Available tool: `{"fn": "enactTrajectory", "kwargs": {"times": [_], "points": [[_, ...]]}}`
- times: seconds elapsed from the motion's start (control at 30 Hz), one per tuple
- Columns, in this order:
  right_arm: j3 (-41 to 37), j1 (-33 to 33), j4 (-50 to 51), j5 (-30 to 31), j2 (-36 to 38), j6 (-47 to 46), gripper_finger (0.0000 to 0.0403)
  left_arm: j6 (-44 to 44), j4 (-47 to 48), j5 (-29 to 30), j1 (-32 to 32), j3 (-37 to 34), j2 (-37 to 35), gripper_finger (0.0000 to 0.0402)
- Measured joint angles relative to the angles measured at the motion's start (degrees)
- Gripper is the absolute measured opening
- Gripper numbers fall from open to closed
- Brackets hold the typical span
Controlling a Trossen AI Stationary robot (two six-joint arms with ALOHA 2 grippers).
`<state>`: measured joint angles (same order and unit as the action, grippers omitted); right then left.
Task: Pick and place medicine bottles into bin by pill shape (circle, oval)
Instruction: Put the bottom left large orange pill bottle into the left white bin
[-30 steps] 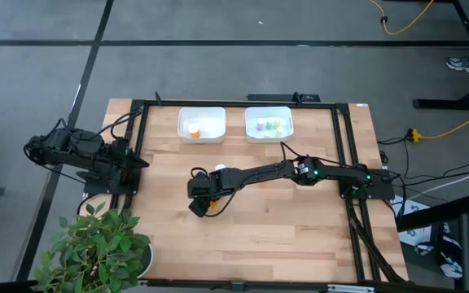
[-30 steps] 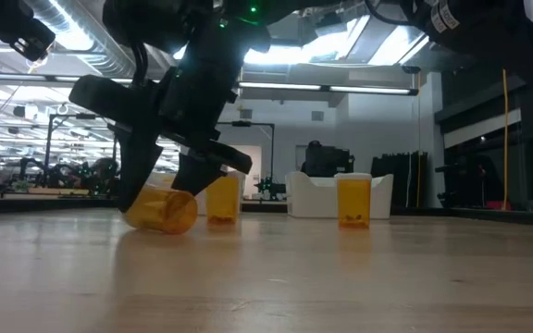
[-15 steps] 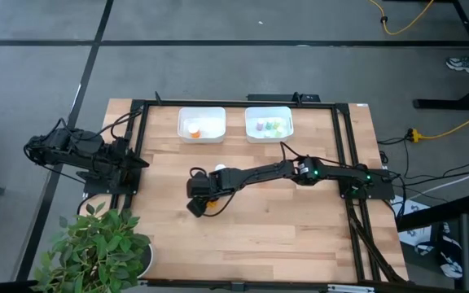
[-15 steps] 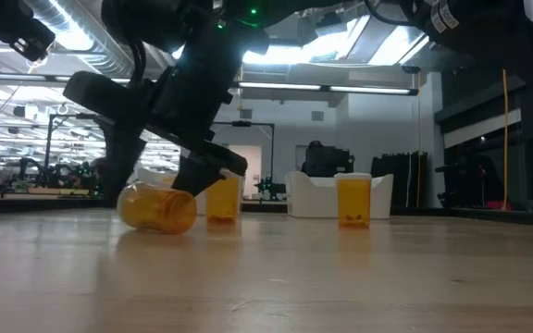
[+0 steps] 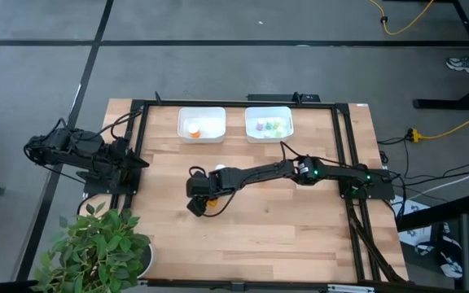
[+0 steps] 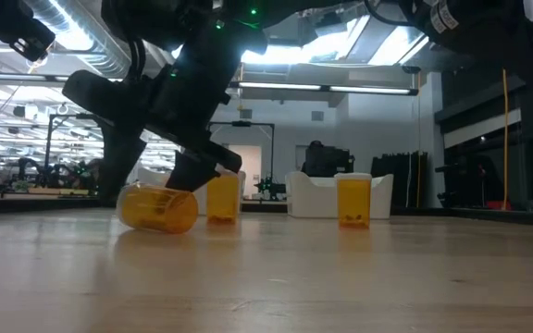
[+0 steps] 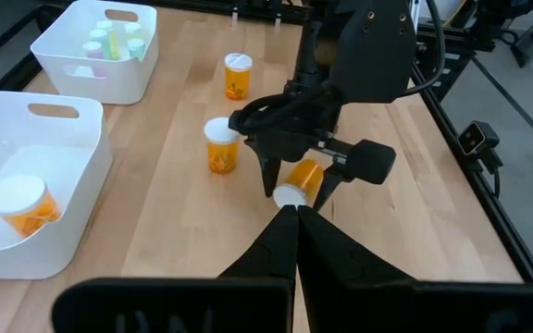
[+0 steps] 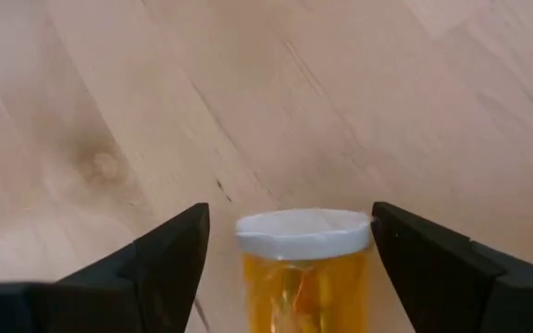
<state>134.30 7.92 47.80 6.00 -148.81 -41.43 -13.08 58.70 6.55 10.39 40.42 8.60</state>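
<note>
Between the earlier frames and this one the right gripper [image 5: 199, 201] had edged slightly toward the table's left side, and the lying orange bottle [image 6: 158, 207] had settled flatter on the wood; in the low view the dark fingers [image 6: 118, 153] stood on either side of that bottle, reaching down to it. From the right wrist view the fingers [image 8: 160, 259] were spread apart with the bottle [image 8: 304, 264] between them, white cap forward, a gap showing on each side, so nothing was gripped; the bottle lay on its side on the wooden table [image 5: 283, 236], near the middle and toward the left. Two more orange bottles stood upright close by: one [image 7: 221, 145] just beside the gripper, another [image 7: 237, 76] farther off to the right. One white bin [image 5: 201, 124] held a single orange bottle [image 7: 22, 203]; the other white bin [image 5: 268, 122] held several pale green and clear bottles [image 7: 107, 42]. Off the table's left edge the left arm waited folded, its gripper [image 7: 292, 245] closed to a point and empty; a potted plant [image 5: 98, 247] stood at the table's near left corner.
</note>
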Motion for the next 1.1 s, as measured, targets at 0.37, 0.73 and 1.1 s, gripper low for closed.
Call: {"fn": "enactTrajectory", "kwargs": {"times": [0.37, 0.73, 1.1], "points": [[0.00, -0.24, 1.22, 0.46, 0.04, 1.49, 0.0269, -0.01, 0.00, 0.00, 0.02, 0.00, -0.02, 0.0000], [0.00, -0.24, 1.28, -2.38, 0.09, 1.43, 0.0214, -0.01, 0.00, 0.00, 0.00, 0.00, -0.01, 0.0000], [0.23, -0.23, -2.14, -1.69, 1.01, -1.57, 0.0214, 0.00, 0.00, 0.00, 0.02, 0.02, 0.00, 0.0000]]}}
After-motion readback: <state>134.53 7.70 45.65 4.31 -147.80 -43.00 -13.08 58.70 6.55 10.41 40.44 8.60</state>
